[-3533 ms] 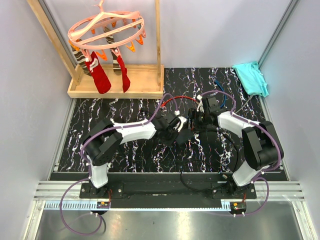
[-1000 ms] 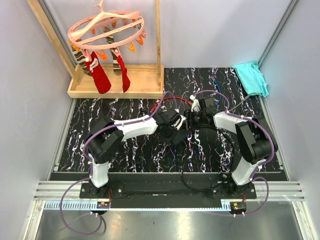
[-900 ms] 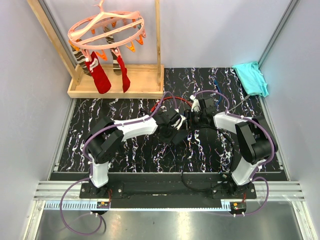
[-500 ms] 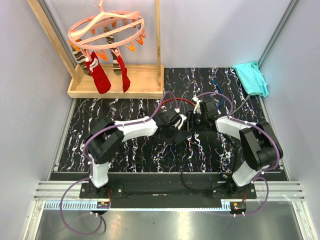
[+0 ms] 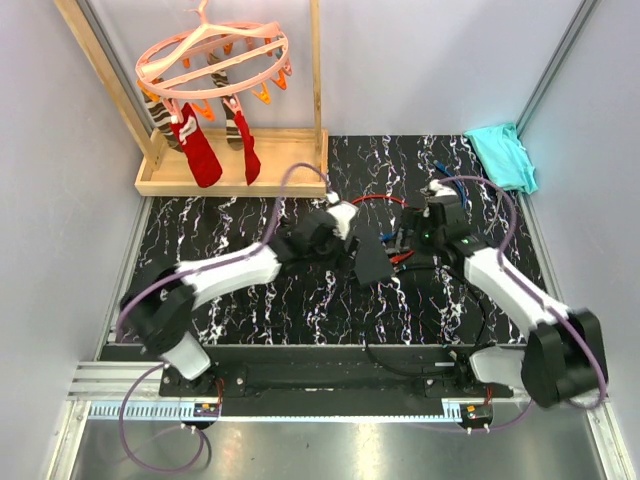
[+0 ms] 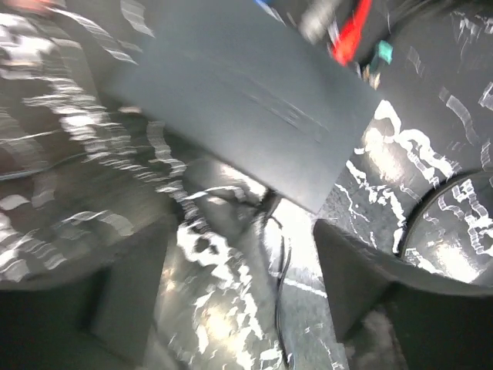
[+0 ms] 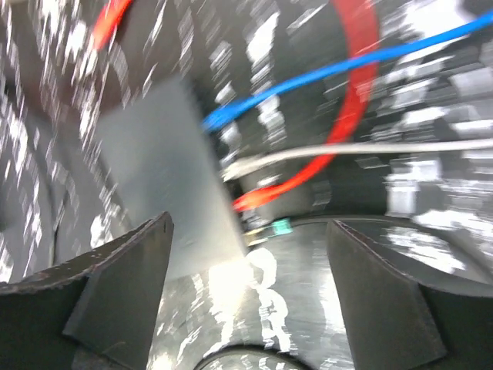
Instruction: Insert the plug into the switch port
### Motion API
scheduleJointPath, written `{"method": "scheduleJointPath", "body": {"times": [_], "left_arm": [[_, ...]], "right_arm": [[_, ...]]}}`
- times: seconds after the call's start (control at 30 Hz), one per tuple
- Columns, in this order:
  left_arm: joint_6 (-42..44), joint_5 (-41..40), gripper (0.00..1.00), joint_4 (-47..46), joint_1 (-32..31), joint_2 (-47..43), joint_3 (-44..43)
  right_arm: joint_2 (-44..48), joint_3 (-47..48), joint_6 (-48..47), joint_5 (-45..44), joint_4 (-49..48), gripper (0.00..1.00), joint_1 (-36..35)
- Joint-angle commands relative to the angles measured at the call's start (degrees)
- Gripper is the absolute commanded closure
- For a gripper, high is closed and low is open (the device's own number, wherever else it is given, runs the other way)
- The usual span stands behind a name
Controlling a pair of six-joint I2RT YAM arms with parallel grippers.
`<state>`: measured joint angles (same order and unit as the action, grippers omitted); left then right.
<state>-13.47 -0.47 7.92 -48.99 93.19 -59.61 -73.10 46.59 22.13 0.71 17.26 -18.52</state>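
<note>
Now my left pincer (image 6: pixel 239 262) and right pincer (image 7: pixel 250 254) gape empty over the switch box (image 7: pixel 158 177), laid flat so its port edge faces the red cable (image 7: pixel 358 92).

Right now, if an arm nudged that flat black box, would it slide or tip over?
The flat black box lies low and wide on the table, so it would probably slide rather than tip. The red cable, blue cable and white cable meeting its edge look floppy, yet might tug it round.
</note>
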Motion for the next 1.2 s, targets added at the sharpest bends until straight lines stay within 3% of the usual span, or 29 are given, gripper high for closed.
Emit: {"method": "scheduleJointPath", "body": {"times": [0.0,0.03,0.2,0.3,0.43,0.77,1.17], "left_arm": [[-2.87,-8.83,0.05,0.05,4.77,-14.50,2.84],[-3.13,-10.15,0.01,1.64,5.65,-19.40,3.01],[-4.89,-23.47,0.01,15.24,11.28,-33.40,-1.11],[-3.32,-34.72,0.01,19.48,11.55,-42.36,-6.11],[2.74,-41.44,0.01,18.63,11.55,-54.57,-10.43],[12.42,-44.88,0.01,9.05,11.64,-71.82,-5.78],[10.84,-46.29,0.01,10.01,11.64,-73.94,-4.46]], "right_arm": [[10.85,3.32,-1.47,-22.28,6.46,0.07,1.03],[14.79,3.94,-2.26,-24.51,7.00,0.05,1.03],[26.06,8.68,-8.40,-35.58,7.97,0.00,1.03],[31.43,11.84,-10.96,-38.93,7.88,0.00,1.03],[36.87,15.46,-14.48,-41.14,7.36,0.00,1.03],[42.25,18.72,-20.72,-43.87,4.81,0.00,1.03],[43.04,18.98,-21.16,-43.60,4.19,0.00,1.03]]}}
